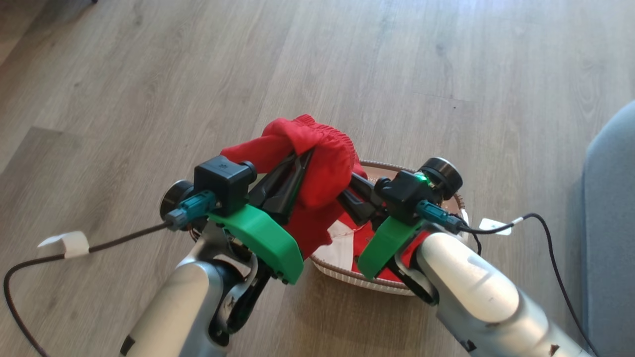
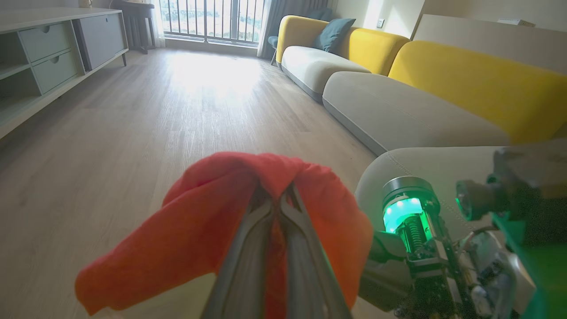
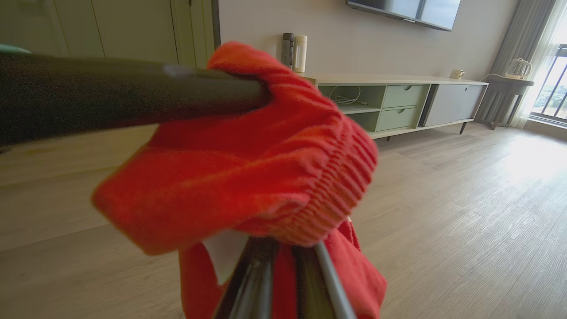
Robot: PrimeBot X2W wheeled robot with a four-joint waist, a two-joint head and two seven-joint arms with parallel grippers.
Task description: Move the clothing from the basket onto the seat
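Note:
A bright red garment (image 1: pixel 322 163) hangs lifted above the basket (image 1: pixel 377 285), draped over both grippers. My left gripper (image 1: pixel 307 153) is shut on its upper fold, and the left wrist view shows the fingertips (image 2: pixel 280 190) pinching the red cloth (image 2: pixel 199 212). My right gripper (image 1: pixel 348 192) reaches into the garment from the right, fingers close together with red cloth (image 3: pixel 248 177) between them and the tips covered (image 3: pixel 285 241). More red fabric and a white piece (image 1: pixel 342 240) lie in the basket. The grey seat (image 1: pixel 612 223) is at the far right, also behind my right arm (image 2: pixel 443 164).
Wooden floor surrounds the basket. Two cables with white tape tags (image 1: pixel 64 244) (image 1: pixel 496 225) trail from my wrists. A yellow-backed sofa (image 2: pixel 443 75) runs along the right of the room, and a low green-grey cabinet (image 3: pixel 398 106) stands by the wall.

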